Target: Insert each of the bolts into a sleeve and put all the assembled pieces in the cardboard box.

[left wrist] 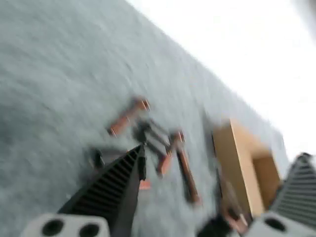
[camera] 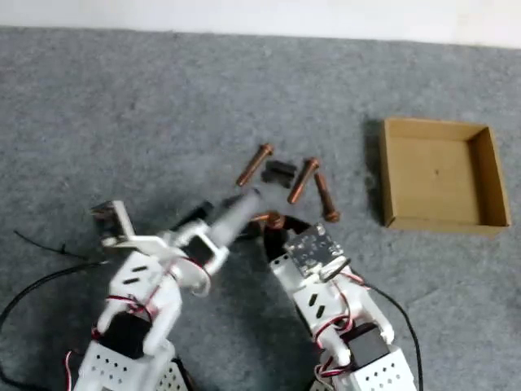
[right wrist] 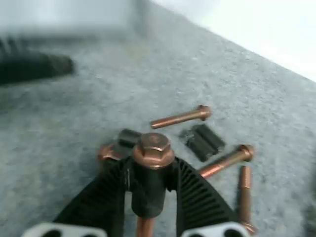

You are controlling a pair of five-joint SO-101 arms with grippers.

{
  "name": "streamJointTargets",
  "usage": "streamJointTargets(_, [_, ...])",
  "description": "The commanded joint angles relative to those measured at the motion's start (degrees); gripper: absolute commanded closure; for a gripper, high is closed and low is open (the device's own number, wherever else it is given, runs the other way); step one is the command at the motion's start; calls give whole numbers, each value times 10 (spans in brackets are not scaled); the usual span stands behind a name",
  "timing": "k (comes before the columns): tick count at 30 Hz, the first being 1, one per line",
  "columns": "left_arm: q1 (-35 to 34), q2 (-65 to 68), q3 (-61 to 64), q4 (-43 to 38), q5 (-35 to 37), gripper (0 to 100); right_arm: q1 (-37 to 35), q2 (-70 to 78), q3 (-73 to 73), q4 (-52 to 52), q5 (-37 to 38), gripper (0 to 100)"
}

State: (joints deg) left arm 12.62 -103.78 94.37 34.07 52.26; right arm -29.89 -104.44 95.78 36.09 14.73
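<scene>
while the left tool [left wrist: 222,153] gapes, the right tool [right wrist: 150,170] grips a black-sleeved copper bolt [right wrist: 153,147].

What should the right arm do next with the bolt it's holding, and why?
Probably lift the right gripper and carry it toward the box. It is shut on a bolt already seated in a sleeve, so this piece looks assembled and only needs boxing.
</scene>
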Motion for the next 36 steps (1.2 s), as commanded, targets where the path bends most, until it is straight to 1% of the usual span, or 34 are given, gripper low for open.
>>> streamJointTargets(1, [-49,-9,-11,-45,13,709,61,-9,10,-33,-5,994])
streamJointTargets(3, [-52,-9,-5,-53,10,803,110,-9,7,-32,-11,994])
streamJointTargets(6, [-52,-9,-3,-52,-53,996,178,-8,7,-32,-76,994])
streamJointTargets(7, [-52,-9,-2,-52,-74,994,197,-8,7,-32,-88,994])
streamJointTargets(8, [-52,-9,0,-52,-88,963,213,-8,7,-33,-89,994])
streamJointTargets(10, [-54,-9,6,-52,-97,968,236,-7,0,-36,-78,994])
streamJointTargets(12, [-69,-9,7,-52,-97,998,249,-6,-25,-41,-65,994])
streamJointTargets(14, [-76,-9,9,-52,-97,988,273,12,-51,-51,-55,994])
streamJointTargets(16, [-80,-9,8,-45,-107,984,304,60,-95,-72,-46,994])
streamJointTargets(19, [-76,-9,4,-7,-179,983,361,204,-182,-123,-47,994])
streamJointTargets(22, [-77,-9,8,11,-264,984,406,408,-294,-170,-49,994])
streamJointTargets(24, [-76,-8,11,11,-298,986,426,556,-390,-177,-49,994])
streamJointTargets(27, [-76,-8,29,7,-318,983,456,769,-547,-164,-50,994])
streamJointTargets(30, [-76,-8,29,7,-323,983,475,954,-691,-114,-50,993])
streamJointTargets(33, [-76,-8,29,7,-323,983,487,1084,-818,-36,-50,992])
streamJointTargets(36, [-76,-8,29,7,-323,983,493,1169,-916,26,-50,974])
